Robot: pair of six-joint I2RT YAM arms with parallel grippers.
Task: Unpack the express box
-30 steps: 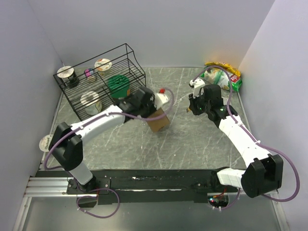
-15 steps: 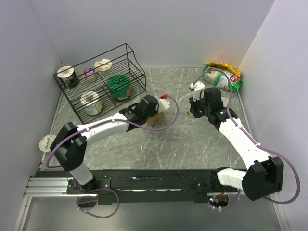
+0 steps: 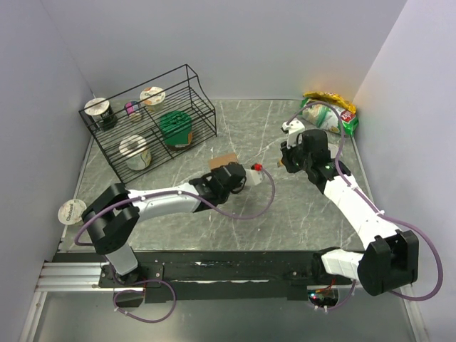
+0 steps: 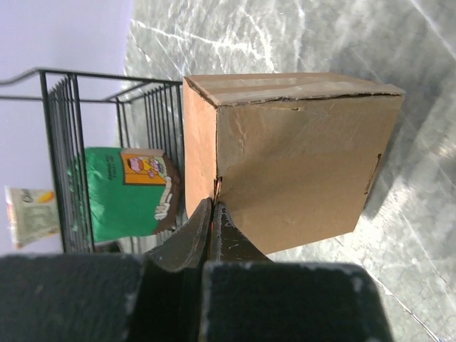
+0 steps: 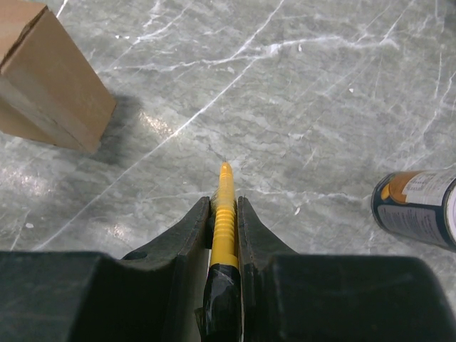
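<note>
The express box [image 4: 292, 164] is a small brown cardboard carton with its flaps shut. In the top view the express box [image 3: 222, 158] shows just behind my left gripper [image 3: 229, 171], in front of the rack. My left gripper [image 4: 214, 205] is shut, its tips pinching a thin edge at the box's corner. My right gripper [image 5: 224, 203] is shut on a yellow tool [image 5: 226, 214] with a black taped handle, its tip pointing at bare table. In the right wrist view the box [image 5: 50, 78] lies well ahead to the left. My right gripper [image 3: 285, 161] hovers right of the box.
A black wire rack [image 3: 149, 121] with cups and a green bag [image 4: 121, 192] stands at the back left, close to the box. Snack bags [image 3: 328, 110] lie at the back right. A can [image 5: 420, 206] lies right of my right gripper. A round lid [image 3: 69, 210] sits at the left edge.
My left arm has turned its gripper, still pinching the box, with the tips staying in nearly the same place. The right arm has barely moved.
</note>
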